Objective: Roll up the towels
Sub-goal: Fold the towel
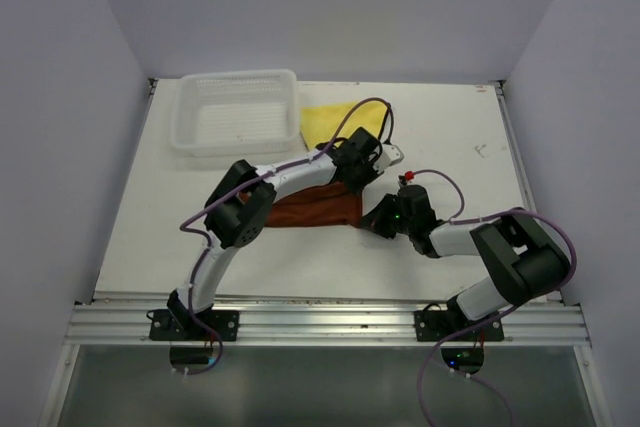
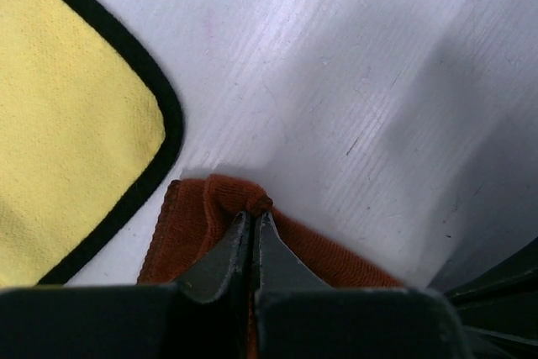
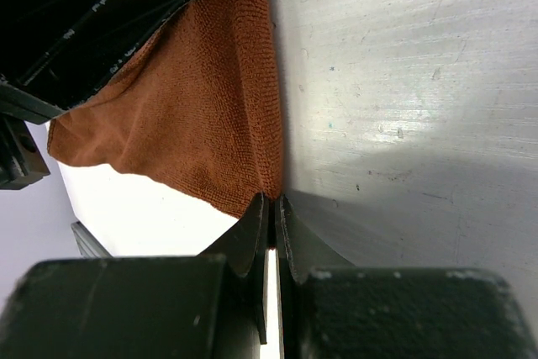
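Observation:
The rust-brown towel (image 1: 315, 209) lies mid-table, partly under the left arm. My left gripper (image 2: 253, 216) is shut on its far corner, which bunches at the tips (image 2: 220, 199). My right gripper (image 3: 273, 201) is shut on another corner of the same towel (image 3: 210, 115). The yellow towel (image 1: 335, 122) with its dark hem lies flat behind, beside the basket; it also shows in the left wrist view (image 2: 67, 115). From above, the two grippers (image 1: 362, 169) (image 1: 378, 219) sit close together at the brown towel's right end.
A white plastic mesh basket (image 1: 237, 114) stands at the back left. Purple cables loop over both arms. Walls close in the table on the left, back and right. A metal rail (image 1: 330, 322) runs along the near edge.

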Available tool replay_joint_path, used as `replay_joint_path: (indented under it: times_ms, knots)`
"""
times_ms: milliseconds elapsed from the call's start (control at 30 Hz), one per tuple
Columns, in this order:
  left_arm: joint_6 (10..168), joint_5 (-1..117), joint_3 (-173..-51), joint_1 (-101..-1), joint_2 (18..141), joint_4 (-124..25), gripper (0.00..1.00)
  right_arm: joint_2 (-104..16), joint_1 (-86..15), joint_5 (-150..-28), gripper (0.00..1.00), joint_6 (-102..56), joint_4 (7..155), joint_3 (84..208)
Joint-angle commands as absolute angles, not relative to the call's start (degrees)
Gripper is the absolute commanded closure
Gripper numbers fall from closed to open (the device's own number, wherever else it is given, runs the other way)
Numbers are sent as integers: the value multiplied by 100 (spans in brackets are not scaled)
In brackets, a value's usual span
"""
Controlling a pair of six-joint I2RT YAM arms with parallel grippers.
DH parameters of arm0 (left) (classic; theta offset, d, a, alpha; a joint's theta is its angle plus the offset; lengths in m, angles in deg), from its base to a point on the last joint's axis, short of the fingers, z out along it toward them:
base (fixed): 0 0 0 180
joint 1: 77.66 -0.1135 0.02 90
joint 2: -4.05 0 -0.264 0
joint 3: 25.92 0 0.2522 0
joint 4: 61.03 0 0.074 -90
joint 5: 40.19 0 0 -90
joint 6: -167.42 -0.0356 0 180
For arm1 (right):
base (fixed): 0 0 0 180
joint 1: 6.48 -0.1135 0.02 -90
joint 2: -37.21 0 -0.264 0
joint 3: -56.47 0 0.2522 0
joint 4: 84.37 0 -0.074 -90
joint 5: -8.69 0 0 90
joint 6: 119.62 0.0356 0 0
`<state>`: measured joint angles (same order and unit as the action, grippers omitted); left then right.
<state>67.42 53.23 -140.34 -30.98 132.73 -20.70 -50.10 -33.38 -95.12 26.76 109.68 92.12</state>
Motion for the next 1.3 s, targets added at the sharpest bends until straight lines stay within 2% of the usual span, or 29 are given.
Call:
replay_joint_path:
  times_ms: [0, 167, 300, 333, 467, 567, 600, 667, 733, 967, 1267]
  knots:
    - [6599, 4955, -14418, -3354, 13237, -2530, 100, -5050, -3434, -9696, 100, 2400, 9901, 8948]
    - [6555, 5174, -14435, -3354, 13229, -2460, 95, -5068, -3434, -9705, 100, 2365, 9901, 8948]
    - [6520, 5209, -14427, -3362, 13220, -2433, 87, -5094, -3434, -9705, 100, 2373, 9901, 8930]
    - [6511, 5209, -14427, -3362, 13220, -2424, 81, -5094, -3443, -9705, 100, 2373, 9910, 8922]
    - [6529, 5209, -14435, -3371, 13211, -2416, 76, -5112, -3434, -9713, 100, 2373, 9927, 8921]
    - [6546, 5201, -14435, -3371, 13193, -2416, 81, -5129, -3434, -9713, 100, 2373, 9954, 8904]
    - [6538, 5209, -14435, -3380, 13193, -2416, 88, -5156, -3443, -9722, 100, 2373, 9962, 8904]
    - [6555, 5175, -14444, -3380, 13193, -2433, 90, -5173, -3434, -9722, 100, 2382, 9997, 8886]
    - [6581, 5201, -14497, -3389, 13193, -2433, 100, -5191, -3443, -9731, 100, 2399, 10033, 8878]
    - [6792, 5219, -14707, -3406, 13343, -2389, 100, -5182, -3434, -9766, 100, 2373, 10033, 8834]
    - [7531, 5236, -15666, -3722, 13905, -1686, 100, -5050, -3443, -9713, 100, 2338, 9954, 8781]
